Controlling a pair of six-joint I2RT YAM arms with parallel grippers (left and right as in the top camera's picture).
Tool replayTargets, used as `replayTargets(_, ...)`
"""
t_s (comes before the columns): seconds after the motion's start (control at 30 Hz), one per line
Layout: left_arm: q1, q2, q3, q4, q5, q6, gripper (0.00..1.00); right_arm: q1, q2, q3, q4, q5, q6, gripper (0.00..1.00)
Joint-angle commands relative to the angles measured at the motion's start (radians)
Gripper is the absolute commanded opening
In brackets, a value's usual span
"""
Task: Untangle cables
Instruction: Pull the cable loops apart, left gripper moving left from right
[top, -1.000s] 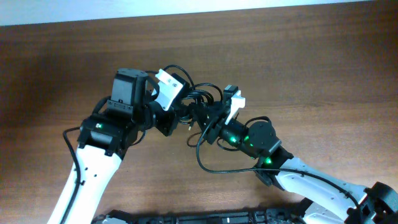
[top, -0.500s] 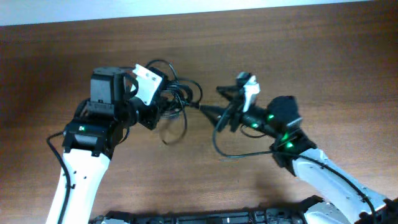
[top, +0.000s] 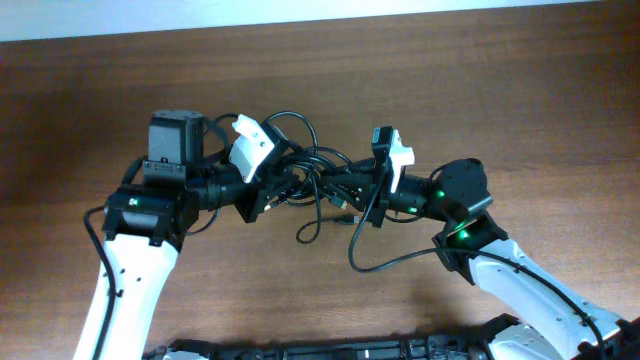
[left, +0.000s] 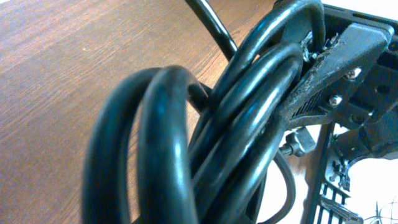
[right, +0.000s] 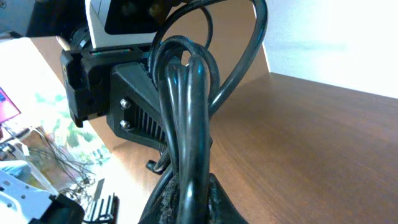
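Clamping the cables (right: 186, 124) between them, the fingers (right: 163, 205) of our right gripper (top: 352, 195) are clenched on several strands, which rise straight up from the pads in the right wrist view. We see our left gripper (top: 272, 188) likewise grasping the bundle, whose loops fill its wrist view. Overhead, the bundle's long axis runs left to right between both grippers over the wooden table (top: 480, 90), one strand trailing toward the near edge.
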Motion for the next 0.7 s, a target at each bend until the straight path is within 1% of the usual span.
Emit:
replayTargets(0.0, 0.004, -0.002, 0.002, 0.038, 0.060, 0.015, 0.33, 0.006, 0.003, 0.010, -0.066, -0.002, -0.003, 0.04)
replayTargets(0.07, 0.043, -0.002, 0.041, 0.062, 0.060, 0.003, 0.62, 0.004, 0.003, 0.010, -0.134, -0.005, -0.003, 0.04)
replayTargets(0.1, 0.058, -0.003, 0.065, 0.062, 0.060, 0.004, 0.74, 0.004, 0.003, 0.010, -0.156, -0.005, -0.004, 0.04)
replayTargets(0.17, 0.061, -0.003, 0.079, 0.071, 0.056, 0.004, 0.80, 0.004, 0.003, 0.010, -0.187, -0.005, -0.007, 0.04)
replayTargets(0.23, 0.061, -0.003, 0.079, 0.070, -0.018, 0.005, 0.74, 0.004, 0.003, 0.010, -0.199, -0.005, -0.007, 0.04)
replayTargets(0.27, 0.060, 0.000, 0.079, 0.064, -0.063, 0.005, 0.69, 0.004, 0.003, 0.010, -0.199, -0.005, -0.007, 0.04)
replayTargets(0.33, 0.058, 0.019, 0.079, 0.048, -0.110, 0.004, 0.63, 0.004, 0.003, 0.010, -0.199, -0.017, -0.007, 0.04)
replayTargets(0.37, 0.058, 0.030, 0.079, 0.048, -0.148, 0.004, 0.58, 0.004, 0.003, 0.010, -0.199, -0.024, -0.007, 0.04)
replayTargets(0.47, 0.052, 0.077, 0.079, 0.047, -0.180, -0.023, 0.59, 0.004, 0.003, 0.010, -0.199, -0.024, -0.007, 0.04)
replayTargets(0.53, 0.021, 0.106, 0.079, 0.048, -0.185, -0.022, 0.60, 0.004, 0.003, 0.010, -0.199, -0.024, -0.007, 0.04)
replayTargets(0.57, 0.001, 0.124, 0.079, 0.048, -0.221, -0.022, 0.56, 0.004, 0.003, 0.010, -0.198, -0.029, -0.007, 0.04)
replayTargets(0.6, -0.010, 0.137, 0.079, 0.048, -0.274, -0.023, 0.36, 0.004, 0.003, 0.010, -0.194, -0.046, -0.006, 0.04)
replayTargets(0.63, -0.015, 0.148, 0.079, 0.050, -0.337, -0.044, 0.22, 0.004, 0.003, 0.010, -0.183, -0.074, -0.007, 0.04)
replayTargets(0.67, -0.014, 0.162, 0.079, 0.059, -0.441, -0.142, 0.08, 0.004, 0.003, 0.010, -0.160, -0.116, -0.006, 0.04)
